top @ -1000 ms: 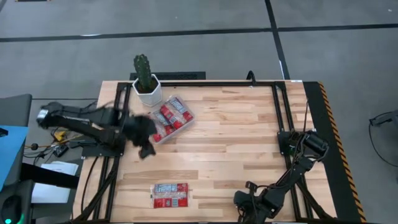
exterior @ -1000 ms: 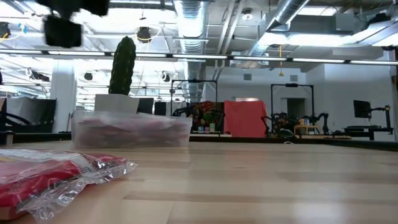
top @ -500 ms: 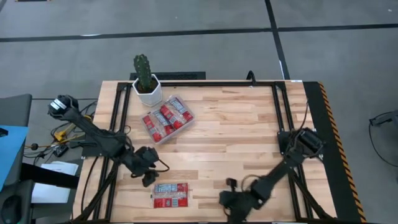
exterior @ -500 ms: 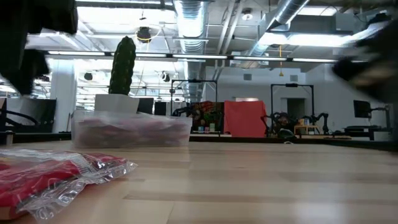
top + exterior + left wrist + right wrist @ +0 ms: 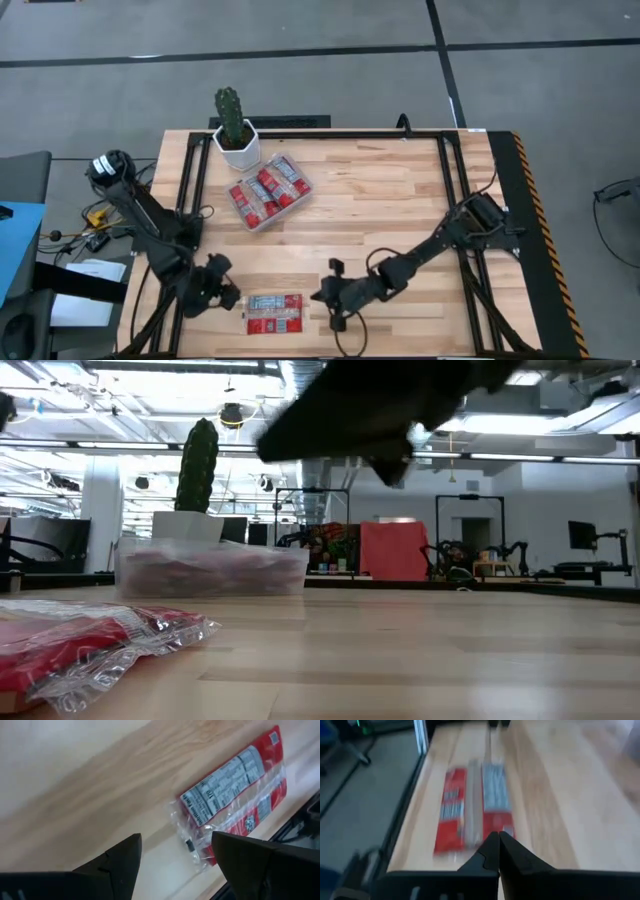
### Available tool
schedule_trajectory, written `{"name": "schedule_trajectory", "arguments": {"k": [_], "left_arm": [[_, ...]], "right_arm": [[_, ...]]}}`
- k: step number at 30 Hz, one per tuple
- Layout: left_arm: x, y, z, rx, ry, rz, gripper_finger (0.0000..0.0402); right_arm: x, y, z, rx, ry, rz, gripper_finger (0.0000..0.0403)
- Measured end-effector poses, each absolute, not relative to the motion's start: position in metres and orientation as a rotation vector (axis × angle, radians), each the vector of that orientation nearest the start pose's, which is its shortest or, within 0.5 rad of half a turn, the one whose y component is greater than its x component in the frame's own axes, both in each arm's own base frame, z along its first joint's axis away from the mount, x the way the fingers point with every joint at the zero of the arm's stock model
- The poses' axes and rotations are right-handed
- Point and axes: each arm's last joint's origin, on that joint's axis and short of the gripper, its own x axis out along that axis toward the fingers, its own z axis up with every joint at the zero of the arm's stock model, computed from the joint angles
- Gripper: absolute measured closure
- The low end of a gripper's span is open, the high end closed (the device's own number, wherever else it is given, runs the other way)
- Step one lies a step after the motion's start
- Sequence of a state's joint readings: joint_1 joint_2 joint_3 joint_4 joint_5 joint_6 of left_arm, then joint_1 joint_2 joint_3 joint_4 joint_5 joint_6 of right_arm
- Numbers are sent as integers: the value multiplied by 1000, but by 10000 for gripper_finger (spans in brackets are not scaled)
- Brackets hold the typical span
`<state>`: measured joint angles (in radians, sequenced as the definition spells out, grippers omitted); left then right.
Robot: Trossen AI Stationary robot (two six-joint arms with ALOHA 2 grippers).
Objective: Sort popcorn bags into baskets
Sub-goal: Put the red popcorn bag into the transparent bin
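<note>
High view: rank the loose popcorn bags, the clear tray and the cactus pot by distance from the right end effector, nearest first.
From the right end effector, low at the table's near edge:
1. Loose popcorn bags, just to its left at the near edge.
2. Clear tray holding more bags, farther up and left.
3. Cactus pot, at the far left corner, beyond the tray.

No readable text anywhere.
White panel on the popcorn bag (image 5: pixel 227 790) near the bench (image 5: pixel 390 210) front edge carries rows of fine print like a nutrition table, plus small square codes at a corner, all too small to make out. Bags in the tray (image 5: pixel 268 191) show only pale label panels, nothing legible.
</note>
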<state>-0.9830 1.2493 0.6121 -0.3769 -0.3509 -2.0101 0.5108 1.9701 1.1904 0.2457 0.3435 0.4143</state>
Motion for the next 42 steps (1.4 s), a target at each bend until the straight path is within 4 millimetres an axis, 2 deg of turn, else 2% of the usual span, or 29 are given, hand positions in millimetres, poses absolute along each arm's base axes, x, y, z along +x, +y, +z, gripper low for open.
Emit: {"name": "schedule_trajectory", "arguments": {"k": [4,7,12,19,24,33,38,42], "left_arm": [[123,-193,165,-1292,942,434,172],[123,-207,156,-1367,901,417,172],[133,-230,138,-1491,819,350,172],[146,-250,112,-1528,775,363,173],[153,-251,105,-1509,706,399,173],[162,-240,102,-1490,646,483,173],[168,-234,101,-1469,608,509,173],[171,-231,100,-1464,598,521,196]], "right_arm": [[380,188,174,212,452,47,390],[379,190,175,217,442,54,384],[375,199,174,208,455,77,378],[374,201,175,222,449,81,390],[382,206,158,233,486,76,378],[418,230,128,255,568,172,390],[435,222,121,283,567,195,381],[438,218,121,281,574,183,377]]}}
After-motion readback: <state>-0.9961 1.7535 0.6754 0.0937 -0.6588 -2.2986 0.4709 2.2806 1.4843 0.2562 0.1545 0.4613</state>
